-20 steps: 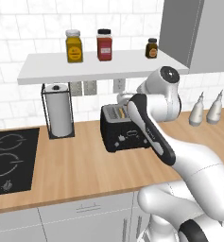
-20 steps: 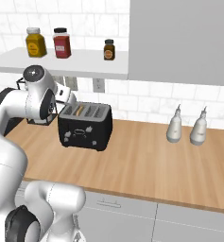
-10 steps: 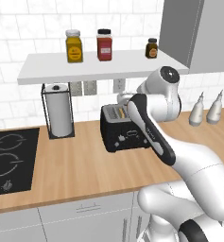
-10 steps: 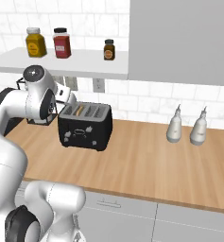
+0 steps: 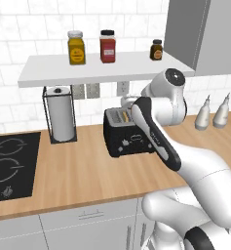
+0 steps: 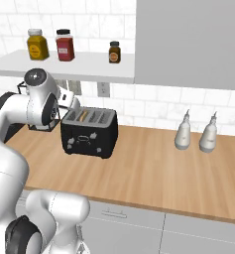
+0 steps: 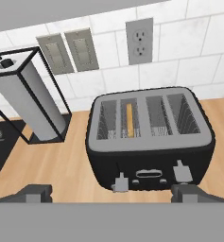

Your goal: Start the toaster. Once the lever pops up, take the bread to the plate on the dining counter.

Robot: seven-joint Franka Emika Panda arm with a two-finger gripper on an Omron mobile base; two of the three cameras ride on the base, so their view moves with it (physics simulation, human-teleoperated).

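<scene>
**Jaws wide and empty above the toaster**

Your gripper hangs over the near face of the toaster with its jaws spread as wide as they go. The two dark fingertips stand well apart, one toward each end of the front, and you hold and touch nothing.

The toaster is a glossy black box with rounded corners and a grey top plate cut by four long slots with wire cages inside. The bread, a thin golden-tan slice standing on edge, sits down in the second slot from the left. On the front you see two small pale levers, the left one lower than the right, with a slim oval mark between them.

The toaster stands on a smooth light-wood worktop, close to the white tiled wall. To its left stands a paper towel roll in a thin black wire frame, and further left a flat black hob. Off to the right stand two pale, pear-shaped bottles.
</scene>
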